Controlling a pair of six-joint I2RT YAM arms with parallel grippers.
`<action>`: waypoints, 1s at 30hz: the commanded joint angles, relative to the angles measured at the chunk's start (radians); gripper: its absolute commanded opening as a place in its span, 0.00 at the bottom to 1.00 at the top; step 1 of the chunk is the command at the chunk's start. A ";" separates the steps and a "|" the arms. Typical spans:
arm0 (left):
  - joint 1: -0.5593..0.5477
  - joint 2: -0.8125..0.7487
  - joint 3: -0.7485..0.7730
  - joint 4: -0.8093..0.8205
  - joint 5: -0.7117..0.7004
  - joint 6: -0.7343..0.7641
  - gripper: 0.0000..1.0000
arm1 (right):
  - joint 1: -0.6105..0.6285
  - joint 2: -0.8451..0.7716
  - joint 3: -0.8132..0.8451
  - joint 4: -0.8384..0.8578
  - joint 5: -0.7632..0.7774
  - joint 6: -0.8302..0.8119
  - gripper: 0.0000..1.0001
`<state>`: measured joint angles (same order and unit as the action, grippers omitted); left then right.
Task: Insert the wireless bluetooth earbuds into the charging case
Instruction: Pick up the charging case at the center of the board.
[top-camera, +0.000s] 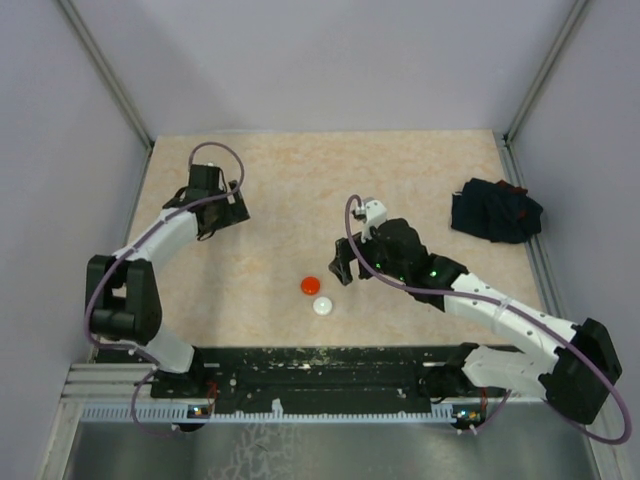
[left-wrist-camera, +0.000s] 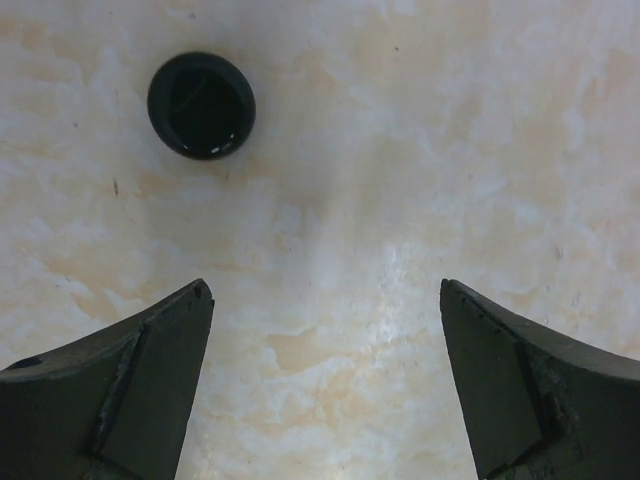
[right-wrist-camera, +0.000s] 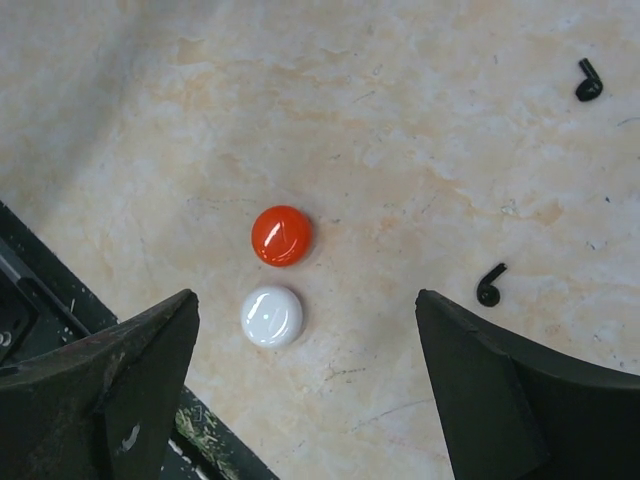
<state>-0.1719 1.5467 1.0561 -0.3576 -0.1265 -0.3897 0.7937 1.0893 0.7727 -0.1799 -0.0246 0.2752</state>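
Note:
Two tiny black earbuds lie on the table in the right wrist view, one (right-wrist-camera: 489, 286) just off my right finger's tip, the other (right-wrist-camera: 589, 81) far right. A round red disc (right-wrist-camera: 281, 235) and a round white disc (right-wrist-camera: 271, 315) lie side by side; they also show in the top view, red (top-camera: 310, 285) and white (top-camera: 322, 306). My right gripper (right-wrist-camera: 305, 298) is open and empty above them (top-camera: 343, 270). A round black disc (left-wrist-camera: 201, 105) lies ahead of my left gripper (left-wrist-camera: 322, 290), which is open and empty (top-camera: 232, 208).
A dark navy cloth bundle (top-camera: 495, 210) lies at the right side of the table. The black base rail (top-camera: 320, 365) runs along the near edge. Frame posts and grey walls close in the table's back and sides.

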 joint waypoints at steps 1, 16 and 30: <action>0.025 0.119 0.120 -0.080 -0.101 -0.112 0.99 | -0.004 -0.088 0.013 0.002 0.137 0.067 0.91; 0.087 0.345 0.250 -0.098 -0.218 -0.400 0.86 | -0.004 -0.179 -0.047 0.046 0.281 0.020 0.93; 0.089 0.548 0.481 -0.233 -0.295 -0.397 0.65 | -0.004 -0.144 -0.042 0.022 0.234 -0.011 0.90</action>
<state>-0.0868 2.0735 1.5108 -0.5213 -0.3824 -0.7815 0.7933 0.9531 0.6956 -0.1902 0.2119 0.2802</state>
